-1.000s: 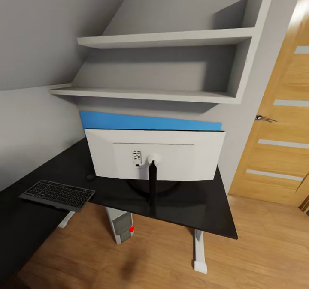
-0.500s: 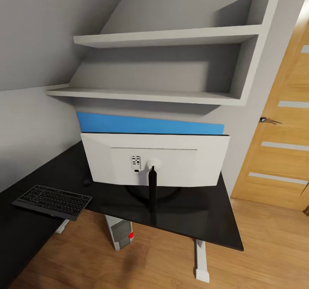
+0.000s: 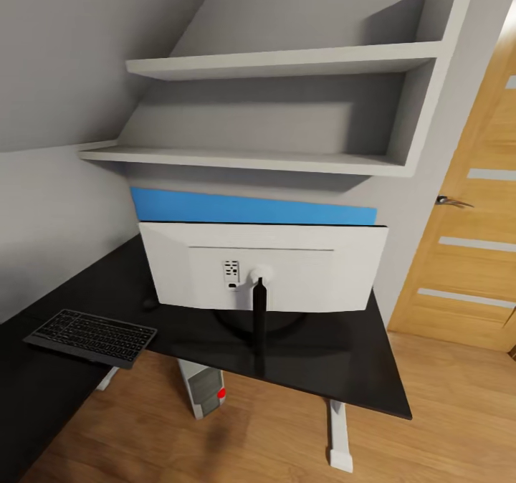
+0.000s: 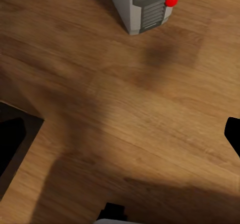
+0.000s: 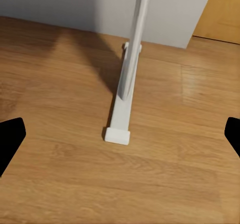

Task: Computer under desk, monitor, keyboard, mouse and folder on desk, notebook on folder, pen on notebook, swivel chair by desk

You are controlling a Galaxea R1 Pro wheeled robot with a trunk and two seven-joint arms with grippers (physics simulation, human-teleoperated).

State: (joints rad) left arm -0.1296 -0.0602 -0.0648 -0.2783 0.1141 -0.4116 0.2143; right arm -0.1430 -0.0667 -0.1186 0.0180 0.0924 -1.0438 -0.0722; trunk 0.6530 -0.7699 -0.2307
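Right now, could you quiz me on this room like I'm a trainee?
1. True or false: the monitor shows its back to the head camera.
2. Where does the computer stand? A) on a shelf B) on the floor under the desk C) on a chair
3. Fill in: the keyboard lies on the ___.

Key: 1 true; 2 B; 3 desk.

White monitor point(image 3: 264, 266) upright on black desk point(image 3: 337, 357)
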